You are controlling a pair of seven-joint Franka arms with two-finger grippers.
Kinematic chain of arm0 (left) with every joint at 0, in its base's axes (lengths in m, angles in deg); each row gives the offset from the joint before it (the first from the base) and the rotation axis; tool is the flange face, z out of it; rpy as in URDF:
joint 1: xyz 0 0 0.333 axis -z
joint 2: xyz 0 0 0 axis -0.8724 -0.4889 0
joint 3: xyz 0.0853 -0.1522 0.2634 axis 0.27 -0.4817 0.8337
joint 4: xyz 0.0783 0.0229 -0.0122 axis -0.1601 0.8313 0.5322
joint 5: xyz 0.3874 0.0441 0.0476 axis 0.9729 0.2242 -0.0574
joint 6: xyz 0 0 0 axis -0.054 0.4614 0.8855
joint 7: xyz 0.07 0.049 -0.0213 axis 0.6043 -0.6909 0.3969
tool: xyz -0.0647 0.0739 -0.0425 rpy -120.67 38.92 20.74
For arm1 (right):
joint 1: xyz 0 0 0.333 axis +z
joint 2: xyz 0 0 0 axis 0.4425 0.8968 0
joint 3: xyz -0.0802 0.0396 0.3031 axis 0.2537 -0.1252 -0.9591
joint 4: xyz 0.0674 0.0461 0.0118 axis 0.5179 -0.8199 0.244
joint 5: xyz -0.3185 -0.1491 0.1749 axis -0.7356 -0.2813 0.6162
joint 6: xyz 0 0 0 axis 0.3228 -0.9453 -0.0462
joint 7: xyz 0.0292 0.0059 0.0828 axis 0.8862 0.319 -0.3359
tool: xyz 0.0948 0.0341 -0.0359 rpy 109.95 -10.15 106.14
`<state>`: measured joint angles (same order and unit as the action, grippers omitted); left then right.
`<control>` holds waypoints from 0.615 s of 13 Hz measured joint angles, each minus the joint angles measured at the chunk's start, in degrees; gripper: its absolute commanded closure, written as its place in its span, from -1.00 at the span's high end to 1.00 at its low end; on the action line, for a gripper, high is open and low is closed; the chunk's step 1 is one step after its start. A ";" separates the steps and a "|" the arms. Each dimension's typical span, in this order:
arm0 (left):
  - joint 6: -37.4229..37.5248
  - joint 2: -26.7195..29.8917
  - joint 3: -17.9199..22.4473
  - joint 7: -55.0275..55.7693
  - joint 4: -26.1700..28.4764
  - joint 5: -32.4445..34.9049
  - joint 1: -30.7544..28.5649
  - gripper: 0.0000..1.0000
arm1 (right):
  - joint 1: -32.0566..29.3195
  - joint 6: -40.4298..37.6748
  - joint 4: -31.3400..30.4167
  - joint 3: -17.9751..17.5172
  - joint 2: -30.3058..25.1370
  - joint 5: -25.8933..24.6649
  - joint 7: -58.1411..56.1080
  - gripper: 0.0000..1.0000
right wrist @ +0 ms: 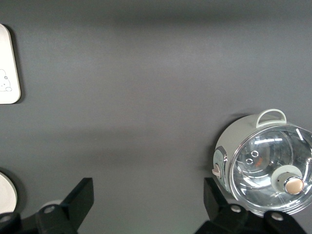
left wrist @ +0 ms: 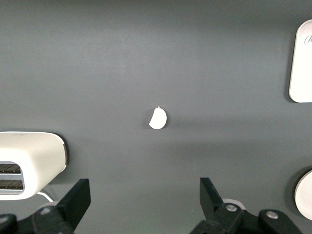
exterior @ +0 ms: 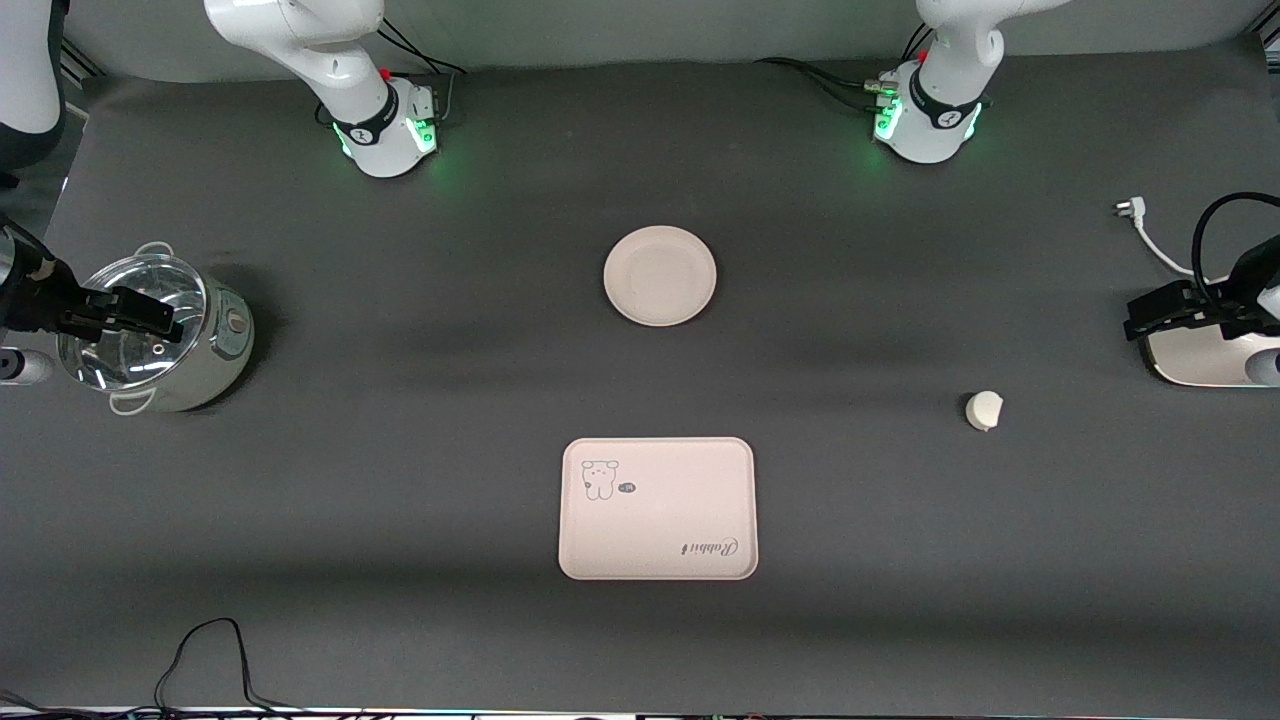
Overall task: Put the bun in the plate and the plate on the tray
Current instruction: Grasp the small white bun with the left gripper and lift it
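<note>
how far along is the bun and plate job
Nothing is done yet. The bun lies bare on the table toward the left arm's end, the plate sits empty, and the tray, nearer the front camera, holds nothing. Nothing is in hand: the left pincer hangs open over the table near the bun, the right pincer open by the pot. Both steps remain.

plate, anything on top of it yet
Nothing: the plate shows only its bare inside. The bun lies apart on the table, toward the left arm's end. Nothing covers the plate.
</note>
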<state>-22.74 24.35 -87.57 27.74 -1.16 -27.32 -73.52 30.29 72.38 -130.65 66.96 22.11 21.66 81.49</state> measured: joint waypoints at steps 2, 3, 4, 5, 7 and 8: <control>-0.01 -0.03 0.00 0.00 0.00 -0.04 0.00 1.00 | 0.00 0.00 0.00 0.00 0.00 0.00 0.00 1.00; -0.03 -0.14 0.00 0.00 0.00 -0.05 0.00 1.00 | 0.00 0.00 0.00 0.00 0.00 0.00 0.00 1.00; -0.01 -0.50 0.00 0.00 0.07 -0.07 0.01 1.00 | 0.00 0.00 -0.01 0.00 0.00 0.00 0.00 1.00; 0.01 -1.42 0.00 0.00 0.42 -0.10 0.01 1.00 | 0.00 0.00 -0.02 0.02 0.00 0.00 0.00 1.00; -5.07 -4.61 0.05 0.00 4.78 -0.09 0.03 1.00 | 0.00 0.00 -0.04 0.06 0.00 0.00 0.00 1.00; -11.71 -6.26 0.05 0.00 9.30 -0.07 0.06 1.00 | 0.00 -0.01 -0.06 0.07 0.01 0.00 0.00 1.00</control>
<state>-34.45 18.10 -87.52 27.74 8.14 -27.39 -73.47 30.29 72.38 -130.72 67.04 22.11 21.66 81.49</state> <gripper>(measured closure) 0.000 0.000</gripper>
